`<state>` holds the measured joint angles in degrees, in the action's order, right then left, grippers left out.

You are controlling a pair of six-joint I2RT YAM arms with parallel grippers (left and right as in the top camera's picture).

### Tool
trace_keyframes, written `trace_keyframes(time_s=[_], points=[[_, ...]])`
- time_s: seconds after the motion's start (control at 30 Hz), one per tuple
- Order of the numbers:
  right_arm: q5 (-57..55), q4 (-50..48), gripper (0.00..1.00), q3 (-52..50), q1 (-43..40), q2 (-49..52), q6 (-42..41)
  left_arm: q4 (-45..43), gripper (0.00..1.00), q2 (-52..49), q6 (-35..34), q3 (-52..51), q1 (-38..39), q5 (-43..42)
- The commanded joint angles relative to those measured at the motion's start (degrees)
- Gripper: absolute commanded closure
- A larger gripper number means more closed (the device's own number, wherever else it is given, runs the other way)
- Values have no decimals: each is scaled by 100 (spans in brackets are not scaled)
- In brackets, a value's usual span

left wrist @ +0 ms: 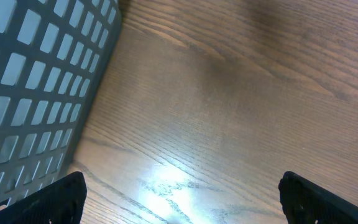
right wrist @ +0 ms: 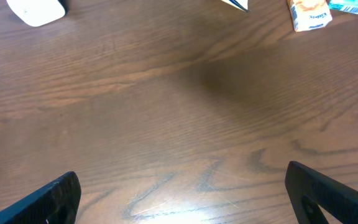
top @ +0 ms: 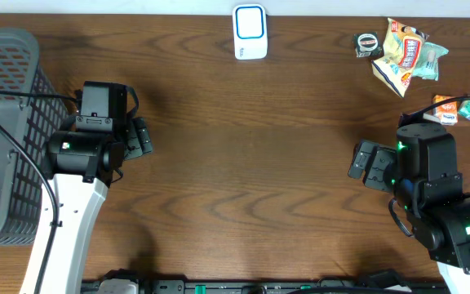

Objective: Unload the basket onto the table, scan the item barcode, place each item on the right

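Note:
A white barcode scanner point(top: 250, 31) with a blue face stands at the table's far edge, and its corner shows as a white scanner point(right wrist: 36, 9) in the right wrist view. Snack packets point(top: 406, 55) lie at the far right, with a small dark item point(top: 368, 45) beside them. An orange and teal packet point(top: 462, 110) lies just behind the right arm; an orange packet point(right wrist: 308, 14) also shows at the top of the right wrist view. My left gripper point(top: 145, 137) point(left wrist: 182, 205) is open over bare wood next to the basket. My right gripper point(top: 354, 163) point(right wrist: 182, 199) is open over bare wood, holding nothing.
A grey mesh basket point(top: 6, 122) fills the left edge of the table, and its wall point(left wrist: 36, 81) stands close to my left gripper's left finger point(left wrist: 55, 199). Brown wooden tabletop point(top: 251, 163) lies between the two arms.

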<state>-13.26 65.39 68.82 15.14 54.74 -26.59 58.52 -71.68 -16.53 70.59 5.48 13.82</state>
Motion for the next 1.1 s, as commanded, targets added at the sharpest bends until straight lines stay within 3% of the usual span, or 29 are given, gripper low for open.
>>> trace_keyframes(time_s=[0.0,0.6,0.87,1.07], points=[[79,22,1,-26,28,2,-81,17,3,-17,-28,79,11,15],[76,131,1,-28,28,2,-50,15,2,-17,-28,79,11,15],[385,-57,1,-210,-24,-66,824,17,2,-17,-28,79,11,15],[940,-1073,1,-1386,-474,-824,1716,17,2,-17,-28,79,11,15]])
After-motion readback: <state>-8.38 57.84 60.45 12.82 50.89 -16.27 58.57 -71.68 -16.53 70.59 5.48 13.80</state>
